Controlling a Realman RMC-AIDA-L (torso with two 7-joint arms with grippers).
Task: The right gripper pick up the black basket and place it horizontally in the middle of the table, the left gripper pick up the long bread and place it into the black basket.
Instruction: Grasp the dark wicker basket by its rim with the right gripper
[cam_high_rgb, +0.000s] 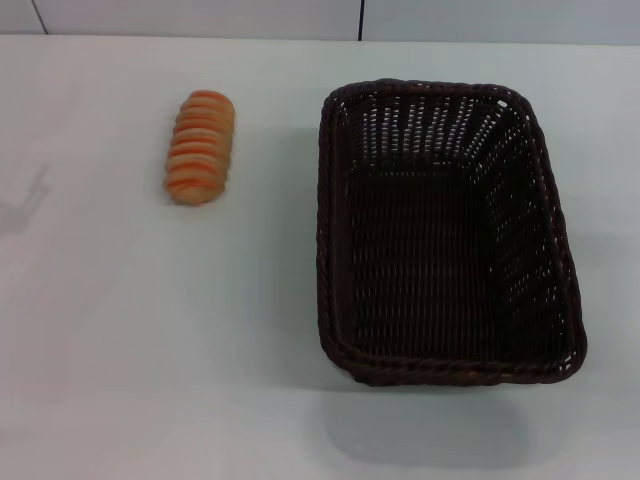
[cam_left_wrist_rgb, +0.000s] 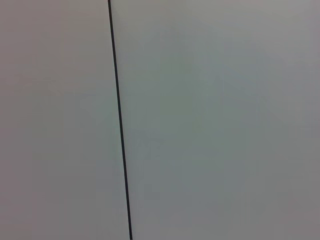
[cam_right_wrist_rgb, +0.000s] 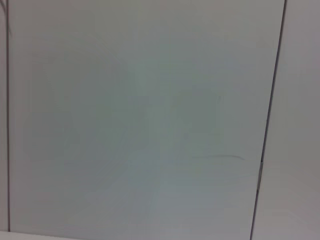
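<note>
Surface: plain white surface (cam_high_rgb: 120, 350) fills the head view; pale wall panels with a dark seam run along the far edge.
Wrist views: both show only pale panels with thin dark seams; no task item in either.
Pincers: neither the left nor the right pincer shows in any view, so opening cannot be told, but both hold nothing.
Black basket (cam_high_rgb: 445, 235): right of centre, upright on its base, empty, mouth up.
Basket axis: long side runs near-to-far from the robot, far end leaning slightly toward the left; not yet crosswise.
Long bread (cam_high_rgb: 200, 147): left of the basket, toward the far side, well apart from it, lying flat.
Bread axis: also near-to-far, roughly parallel to the basket, tilted a little.
Step judged: nothing lifted yet; basket pick-and-turn comes first.
Risk 1: gripping one rim of a wide basket may let it tip or swing during the turn.
Risk 2: a turned basket set too far left could bump the bread.
Risk 3: ridged long loaf may roll or slip in a shallow pinch.
</note>
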